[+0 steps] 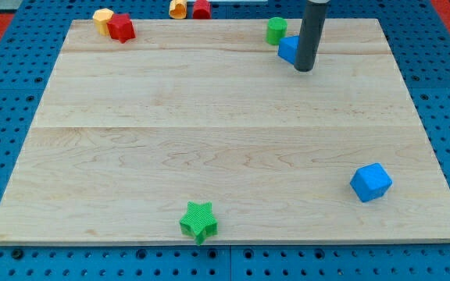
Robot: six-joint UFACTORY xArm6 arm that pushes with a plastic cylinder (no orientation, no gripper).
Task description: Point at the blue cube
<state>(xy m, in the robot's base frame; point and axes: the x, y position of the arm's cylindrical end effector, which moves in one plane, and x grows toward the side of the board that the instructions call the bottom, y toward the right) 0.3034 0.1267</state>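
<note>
The blue cube (371,183) sits at the view's lower right on the wooden board (225,133). My tip (304,69) is at the view's upper right, far from the cube. The rod stands right against a second blue block (288,48), whose shape is partly hidden behind the rod. A green block (276,30) stands just above and left of that blue block.
A green star (199,221) lies near the view's bottom edge. A red star-like block (120,28) and a yellow block (103,19) sit at the top left corner. Another yellow block (178,8) and red block (201,8) lie just off the board's top edge.
</note>
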